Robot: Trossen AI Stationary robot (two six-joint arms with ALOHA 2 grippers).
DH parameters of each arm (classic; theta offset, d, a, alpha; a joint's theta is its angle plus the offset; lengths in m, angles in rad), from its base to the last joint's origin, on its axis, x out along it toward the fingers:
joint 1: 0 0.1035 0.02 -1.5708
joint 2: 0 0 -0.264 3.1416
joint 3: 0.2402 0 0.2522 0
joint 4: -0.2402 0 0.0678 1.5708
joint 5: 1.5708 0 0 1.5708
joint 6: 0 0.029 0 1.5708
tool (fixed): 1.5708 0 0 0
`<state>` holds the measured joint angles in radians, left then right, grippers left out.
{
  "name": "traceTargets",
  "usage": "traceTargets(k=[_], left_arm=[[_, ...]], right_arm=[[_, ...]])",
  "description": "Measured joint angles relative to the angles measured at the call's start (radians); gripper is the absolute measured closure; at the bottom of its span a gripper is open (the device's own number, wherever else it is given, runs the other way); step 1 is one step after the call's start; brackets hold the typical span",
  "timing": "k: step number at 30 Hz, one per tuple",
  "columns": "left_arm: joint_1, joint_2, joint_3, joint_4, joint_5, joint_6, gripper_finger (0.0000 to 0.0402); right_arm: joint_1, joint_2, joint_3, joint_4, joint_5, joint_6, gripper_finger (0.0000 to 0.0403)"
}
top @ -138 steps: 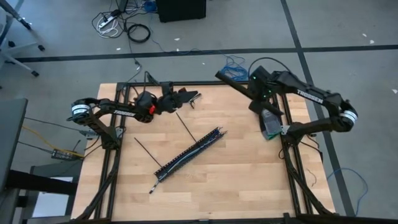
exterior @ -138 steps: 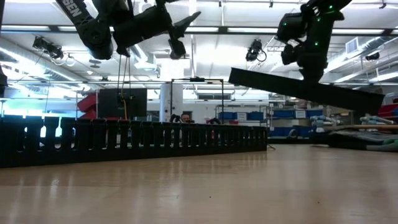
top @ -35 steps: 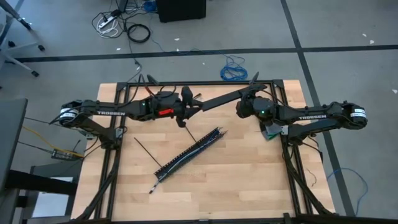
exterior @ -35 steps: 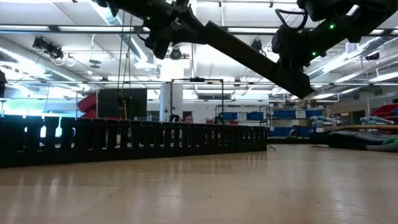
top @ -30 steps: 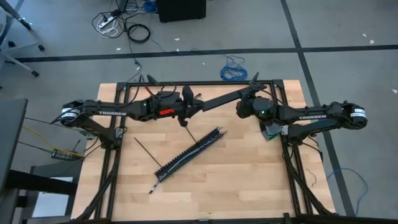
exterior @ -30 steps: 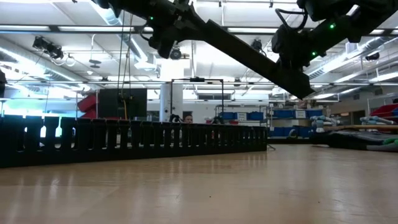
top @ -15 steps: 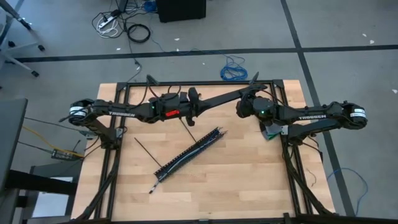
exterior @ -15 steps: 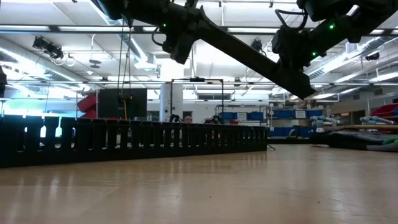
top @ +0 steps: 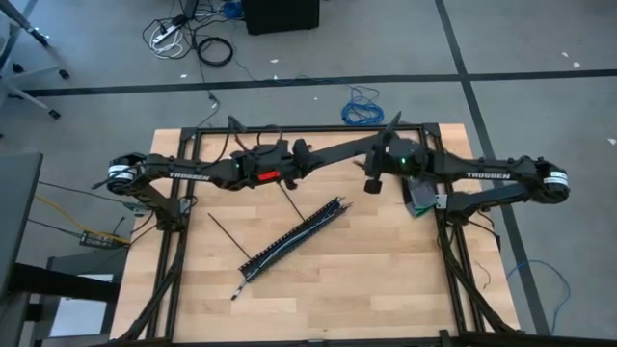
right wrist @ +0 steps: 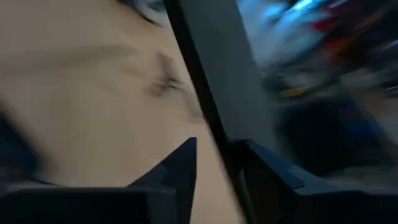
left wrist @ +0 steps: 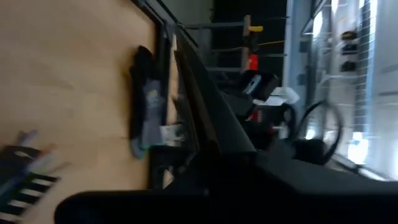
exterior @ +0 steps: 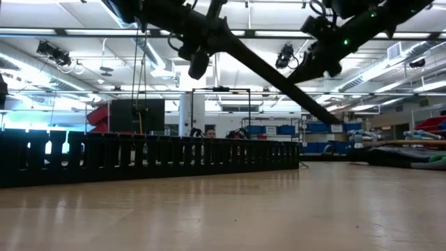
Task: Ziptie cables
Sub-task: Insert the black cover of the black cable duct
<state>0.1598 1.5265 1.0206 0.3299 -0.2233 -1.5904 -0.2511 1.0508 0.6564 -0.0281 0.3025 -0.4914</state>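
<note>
Pale wooden tabletop (top: 386, 270) bears thin black plastic zipties (top: 228, 234) (light, springy, we judge): pinch an end. Left gripper (top: 308, 159) clamps a long flat black strip (top: 342, 152); right gripper (top: 370, 183) gapes around it

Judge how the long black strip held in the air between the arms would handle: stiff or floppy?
Probably stiff: the black strip runs straight through the air between the left end effector and the right end effector, without visible sag. Likely light, being thin and narrow. Gripped near one end, its length may make it swing.
</note>
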Motion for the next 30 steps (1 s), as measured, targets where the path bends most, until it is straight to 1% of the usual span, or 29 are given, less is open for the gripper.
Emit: traceTargets(k=[2,3,4,5,6,8,11,15,18,19,21,23,25,28,30], left_arm=[[0.004,0.0,0.0,-0.022,-0.003,0.035,0.04],[0.007,0.0,0.0,-0.023,-0.024,0.052,0.0401],[0.011,0.0,0.0,-0.017,-0.038,0.075,0.0401],[0.014,-0.002,0.001,-0.015,-0.048,0.097,0.0401],[0.017,-0.003,0.002,-0.014,-0.05,0.11,0.0401],[0.013,-0.003,0.002,-0.008,-0.046,0.136,0.0401],[-0.006,-0.018,0.002,-0.008,-0.069,0.174,0.0401],[-0.016,-0.062,0.001,-0.104,-0.143,0.203,0.0401],[-0.03,-0.105,-0.053,-0.141,-0.156,0.195,0.0401],[-0.035,-0.125,-0.078,-0.144,-0.159,0.18,0.0401],[-0.053,-0.185,-0.146,-0.141,-0.194,0.144,0.0401],[-0.082,-0.241,-0.22,-0.149,-0.254,0.095,0.0401],[-0.126,-0.301,-0.297,-0.148,-0.3,0.043,0.0401],[-0.211,-0.356,-0.38,-0.113,-0.356,-0.027,0.0401],[-0.274,-0.358,-0.402,-0.111,-0.405,-0.069,0.0401]], right_arm=[[-0.059,0.003,0.041,-0.094,-0.232,0.164,0.0263],[-0.091,0.009,0.057,-0.136,-0.374,0.234,0.0253],[-0.122,0.011,0.064,-0.176,-0.49,0.287,0.0244],[-0.149,0.012,0.064,-0.206,-0.586,0.322,0.0234],[-0.172,0.012,0.064,-0.215,-0.654,0.335,0.0225],[-0.207,0.009,0.065,-0.222,-0.691,0.337,0.021],[-0.23,0.009,0.065,-0.231,-0.693,0.365,0.0194],[-0.237,0.007,0.065,-0.21,-0.691,0.456,0.0187],[-0.234,0.007,0.068,-0.192,-0.706,0.505,0.0188],[-0.234,0.007,0.076,-0.208,-0.727,0.534,0.0189],[-0.235,0.006,0.099,-0.238,-0.825,0.548,0.0189],[-0.236,0.004,0.13,-0.278,-0.899,0.534,0.0189],[-0.233,0.003,0.169,-0.333,-0.941,0.483,0.0189],[-0.22,0.003,0.244,-0.408,-0.941,0.35,0.0187],[-0.206,0.008,0.297,-0.443,-0.891,0.262,0.0186]])
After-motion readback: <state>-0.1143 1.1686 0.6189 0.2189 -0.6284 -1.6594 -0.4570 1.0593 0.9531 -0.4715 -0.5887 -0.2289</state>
